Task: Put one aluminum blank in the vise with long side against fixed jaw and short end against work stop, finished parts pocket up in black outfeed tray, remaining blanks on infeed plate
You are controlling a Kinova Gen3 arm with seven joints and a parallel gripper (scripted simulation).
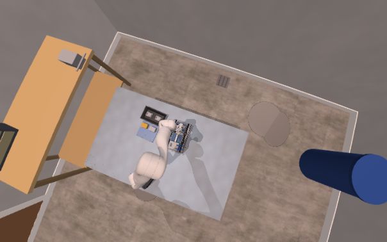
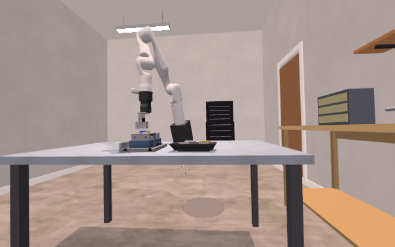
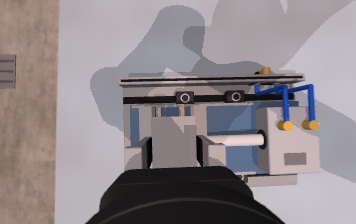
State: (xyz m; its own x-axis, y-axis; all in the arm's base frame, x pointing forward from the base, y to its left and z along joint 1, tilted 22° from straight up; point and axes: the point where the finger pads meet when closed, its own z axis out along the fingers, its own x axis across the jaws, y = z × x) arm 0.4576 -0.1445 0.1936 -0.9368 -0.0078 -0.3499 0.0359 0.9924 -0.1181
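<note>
The claw [image 2: 141, 125] [image 3: 174, 146] is clamped on a gray blank [image 2: 142, 125] [image 3: 174, 135], which is held clear above the vise [image 1: 173, 145] [image 2: 140, 144] [image 3: 290, 162], near the desk's [image 1: 208, 160] [image 2: 157, 160] [image 3: 80, 200] upper edge in the top view. Solid aluminum is likely: stiff, modest in weight, hardly fragile, a little slippery on its smooth flat faces. It is best taken by its two opposite upright sides (as seems done here), so that the underside is left free for the bars. A level, slow lowering is called for, since a tilted block could catch on a jaw. Rigid metal is suggested by the vise's blocky ends and smooth round screw [image 3: 237, 140]; the thin blue hoses [image 3: 286, 107] with brass-colored ends should be kept untouched. Toward the desk's upper left corner, two pale blocks [image 1: 148, 114] [image 1: 157, 118] are held in the matte black tray [image 1: 143, 119] [image 2: 193, 147]; their pockets are too small to be confirmed. Just beside it, a yellow blank [image 1: 144, 125] and another gray one [image 1: 152, 129] are seen on the blue plate [image 1: 145, 136].
</note>
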